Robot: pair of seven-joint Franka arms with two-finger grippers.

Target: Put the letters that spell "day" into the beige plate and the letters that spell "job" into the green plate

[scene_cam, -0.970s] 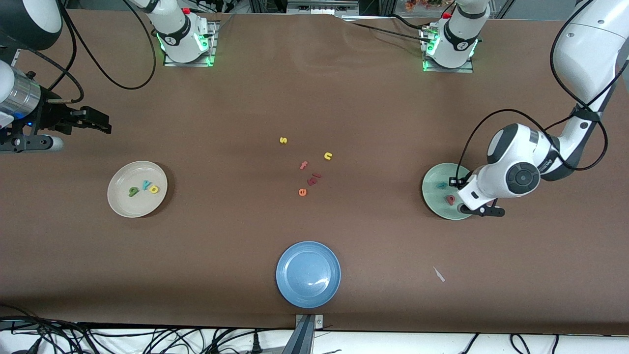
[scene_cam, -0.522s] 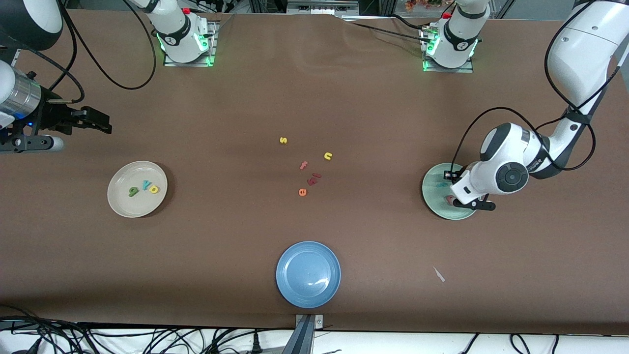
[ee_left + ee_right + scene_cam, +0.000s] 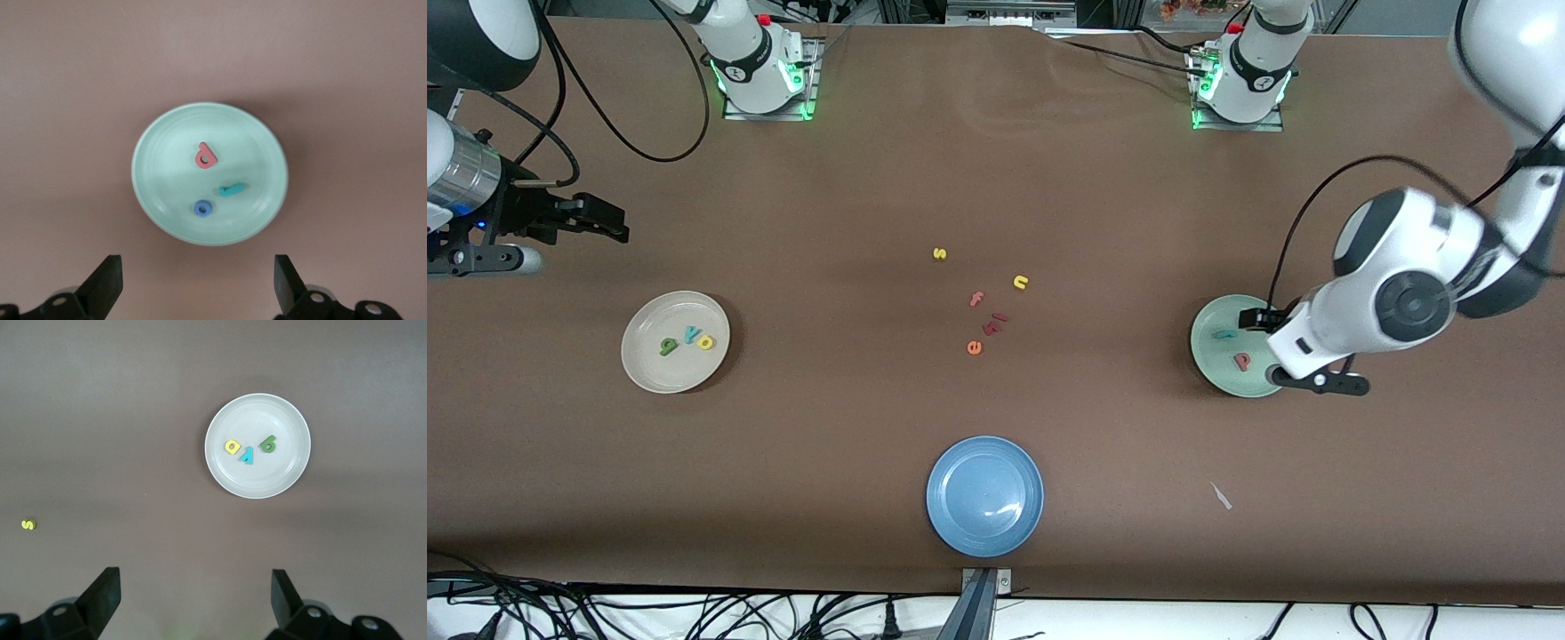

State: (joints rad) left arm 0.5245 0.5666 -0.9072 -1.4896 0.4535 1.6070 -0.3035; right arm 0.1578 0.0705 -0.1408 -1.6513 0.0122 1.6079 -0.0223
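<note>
The green plate [image 3: 1209, 366] lies near the left arm's end of the table. In the left wrist view the green plate [image 3: 167, 137] holds a pink-red b [image 3: 205, 155], a teal j [image 3: 231, 191] and a blue o [image 3: 203, 209]. My left gripper [image 3: 1294, 354] hangs open and empty above this plate's edge, also seen in its own wrist view [image 3: 198, 283]. The beige plate [image 3: 649, 364] near the right arm's end holds a green d [image 3: 667, 346], a teal y [image 3: 691, 334] and a yellow a [image 3: 706, 341]. My right gripper [image 3: 609, 222] waits open, high over bare table beside it.
A blue plate [image 3: 984, 495] sits at the table's edge nearest the front camera. Loose letters lie mid-table: a yellow s [image 3: 939, 253], a yellow n [image 3: 1021, 282], a pink f [image 3: 976, 299], an orange e [image 3: 974, 347] and dark red pieces [image 3: 994, 322]. A white scrap [image 3: 1221, 496] lies nearer the front camera than the green plate.
My left gripper has opened and risen from the green plate, drifting toward the left arm's end of the table. The right arm has not moved.
</note>
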